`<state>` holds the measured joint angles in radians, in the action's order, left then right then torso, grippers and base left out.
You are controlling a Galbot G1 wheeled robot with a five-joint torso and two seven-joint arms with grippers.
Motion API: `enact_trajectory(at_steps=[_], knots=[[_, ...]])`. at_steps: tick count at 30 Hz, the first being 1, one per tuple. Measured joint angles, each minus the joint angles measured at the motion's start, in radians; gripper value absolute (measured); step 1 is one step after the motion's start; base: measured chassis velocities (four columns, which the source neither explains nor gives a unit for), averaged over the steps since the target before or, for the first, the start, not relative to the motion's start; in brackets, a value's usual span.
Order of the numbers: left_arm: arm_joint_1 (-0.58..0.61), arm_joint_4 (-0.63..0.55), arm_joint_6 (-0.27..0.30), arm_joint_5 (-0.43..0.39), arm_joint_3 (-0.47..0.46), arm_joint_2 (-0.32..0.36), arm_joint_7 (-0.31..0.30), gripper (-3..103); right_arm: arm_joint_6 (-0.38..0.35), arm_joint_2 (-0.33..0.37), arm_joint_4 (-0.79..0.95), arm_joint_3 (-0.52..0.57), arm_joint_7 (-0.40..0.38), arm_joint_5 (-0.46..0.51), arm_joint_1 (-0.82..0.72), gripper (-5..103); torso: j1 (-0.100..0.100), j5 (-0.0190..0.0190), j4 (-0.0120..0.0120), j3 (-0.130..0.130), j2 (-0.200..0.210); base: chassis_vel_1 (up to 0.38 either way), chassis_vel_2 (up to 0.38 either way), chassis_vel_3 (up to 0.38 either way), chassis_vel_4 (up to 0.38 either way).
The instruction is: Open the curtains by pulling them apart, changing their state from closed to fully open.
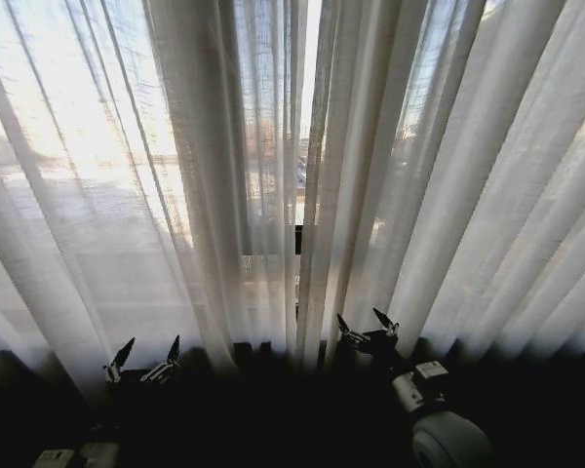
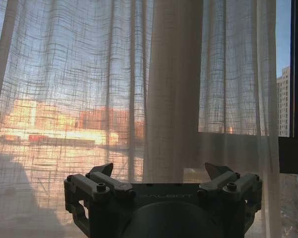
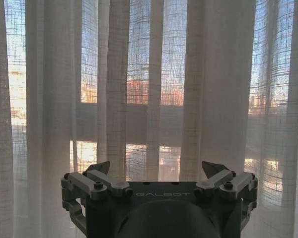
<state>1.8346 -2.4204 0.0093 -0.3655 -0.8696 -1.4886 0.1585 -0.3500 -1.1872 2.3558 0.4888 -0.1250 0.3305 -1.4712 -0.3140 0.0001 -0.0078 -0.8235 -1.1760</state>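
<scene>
— Two curtains (image 1: 127,195) hanging side by side across the window, sheer and pleated, meeting near the middle with only a thin slit between them
— And the slit?
— Narrow, showing a strip of dark window frame (image 1: 298,239) and buildings outside
— Left gripper (image 1: 144,363)?
— Low on the left, fingers spread wide, pointing up at the left panel, holding nothing; seen from its own wrist, close in front of a thick fold of fabric (image 2: 174,99)
— Touching the cloth?
— Hard to say; tips look just short of it
— Right gripper (image 1: 366,330)?
— Low, just right of the middle slit, at the foot of the right panel (image 1: 487,195), fingers likewise wide apart and empty; from its wrist, facing straight pleats with a horizontal bar (image 3: 139,116) dim behind them
</scene>
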Motion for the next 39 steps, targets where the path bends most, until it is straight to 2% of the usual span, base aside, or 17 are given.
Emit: enact_trajectory(at_steps=[10, 19, 27, 39], knots=[[-0.003, 0.001, 0.007, 0.001, -0.002, -0.002, 0.000, 100, -0.004, -0.003, -0.093, -0.064, 0.003, 0.002, 0.085, 100, 0.000, 0.0001, 0.0001, 0.000, 0.000, -0.120, 0.122, 0.125, -0.122], [0.002, 0.003, 0.007, 0.014, -0.006, -0.009, -0.001, 100, -0.008, -0.013, -0.236, -0.087, -0.050, 0.012, 0.197, 100, 0.000, 0.0001, 0.0000, 0.000, 0.000, -0.014, 0.013, 0.017, -0.009], [0.009, -0.008, 0.005, 0.020, -0.015, -0.017, -0.001, 100, -0.010, -0.009, -0.406, -0.111, -0.090, 0.042, 0.377, 100, 0.000, 0.0002, 0.0003, 0.000, 0.000, 0.000, 0.000, 0.000, 0.000], [0.014, -0.020, 0.003, 0.021, -0.021, -0.020, -0.004, 100, -0.003, -0.001, -0.583, -0.160, -0.092, 0.087, 0.561, 100, 0.000, 0.0000, 0.0002, 0.000, 0.000, 0.000, 0.000, 0.000, 0.000]])
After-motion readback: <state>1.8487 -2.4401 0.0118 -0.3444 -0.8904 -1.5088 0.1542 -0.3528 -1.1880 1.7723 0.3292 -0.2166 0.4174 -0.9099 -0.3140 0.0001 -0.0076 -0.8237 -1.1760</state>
